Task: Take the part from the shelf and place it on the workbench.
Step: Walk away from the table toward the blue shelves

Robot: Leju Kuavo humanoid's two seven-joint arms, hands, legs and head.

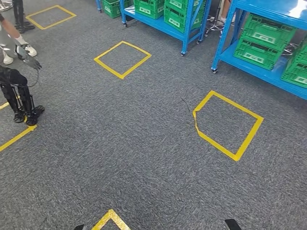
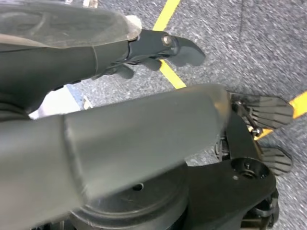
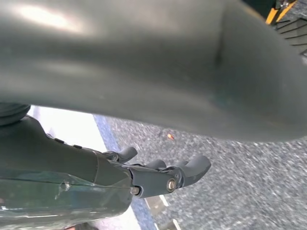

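Biggest thing in your head view is grey carpet floor [image 1: 145, 158] marked with yellow tape squares: one at 12 o'clock [image 1: 122, 59], one at 3 o'clock [image 1: 228, 124], a corner of another at 6 o'clock [image 1: 110, 218].

Two blue shelf units. The near one [image 1: 253, 67] sits at 2 o'clock, its low deck loaded with green crates [image 1: 266, 40]. A second unit [image 1: 159, 21] stands at 12 to 1 o'clock, also holding green crates.

The part itself: you can't pick it out. Judging by the task, it's in or among those crates, contents not visible from here. No workbench in frame either.

A person's legs and another legged robot [image 1: 19, 96] at 9 to 10 o'clock, well apart from your path.

Hands: both arms hang down, wrist cams looking at carpet and tape. Left hand [image 2: 159, 50] holds nothing, fingers apart and lightly curled. Right hand [image 3: 163, 175] likewise: nothing held, fingers loosely extended.

Key relation: near shelf lies forward-right, so your right hand is likely the closer one once you're there. The shelf's long edge runs diagonally, about 10 to 4 o'clock, so you'd need to walk and turn right to square up before any reach. Task looks barely begun.
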